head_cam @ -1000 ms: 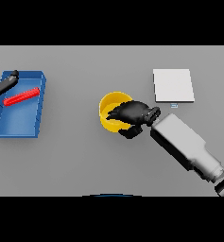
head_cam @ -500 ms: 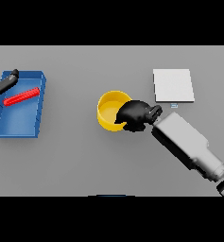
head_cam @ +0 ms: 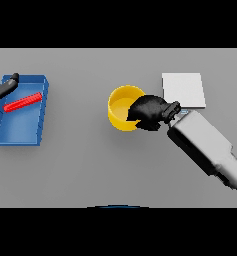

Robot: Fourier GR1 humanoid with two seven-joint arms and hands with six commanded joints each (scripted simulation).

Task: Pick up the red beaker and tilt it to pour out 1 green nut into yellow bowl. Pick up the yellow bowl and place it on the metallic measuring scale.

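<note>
Right hand [head_cam: 150, 112] clamped on the right-hand rim of the yellow bowl [head_cam: 121, 106], dark fingers curled over the edge and partly into the hollow, thumb side hidden against the outer wall. White and grey forearm running from the hand down to the lower right corner of the head view. Bowl near the middle of the grey table [head_cam: 90, 165], open side up, tilted slightly toward the viewer so the pale yellow inside shows; whether lifted clear of the surface or resting on it cannot be told. No contents to be made out within.

Just beyond the knuckles, up and to the right, the metallic measuring scale [head_cam: 184, 90]: a flat, pale square plate lying on the table, its lower edge close to the wrist, bare on top.

Far across the table at the left edge, a blue tray [head_cam: 15, 135] with raised walls, holding the red beaker [head_cam: 23, 102] on its side, lying aslant in the upper half of the tray. Left hand [head_cam: 4, 87] at the upper left corner of that tray, dark fingers straight and spread over the rim, gripping nothing, just above the beaker's end without a clear touch.
</note>
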